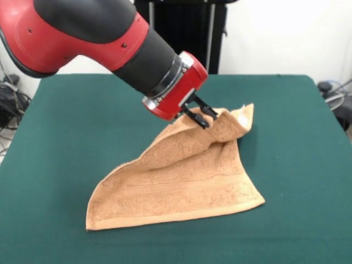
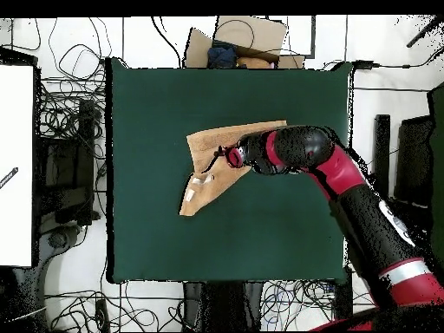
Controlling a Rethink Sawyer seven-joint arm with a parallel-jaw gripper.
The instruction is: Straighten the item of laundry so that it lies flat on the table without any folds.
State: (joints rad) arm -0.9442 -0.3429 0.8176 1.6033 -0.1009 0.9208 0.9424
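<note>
I see the jaws pinching 1 raised corner of the towel (image 1: pixel 181 181), toward 2 o'clock on the table (image 1: pixel 297 137). Unfolding step; next I must pull it outward, then lower.

Behind my table a pale wall (image 1: pixel 275 33) runs across the far side, with a dark frame with metal uprights (image 1: pixel 187 27) standing against it. From above, the light floor (image 2: pixel 74 260) is strewn with tangled black cables (image 2: pixel 65 113), a white panel (image 2: pixel 16 165) lies at one side, and cardboard boxes (image 2: pixel 247 39) sit past the table's edge.
</note>
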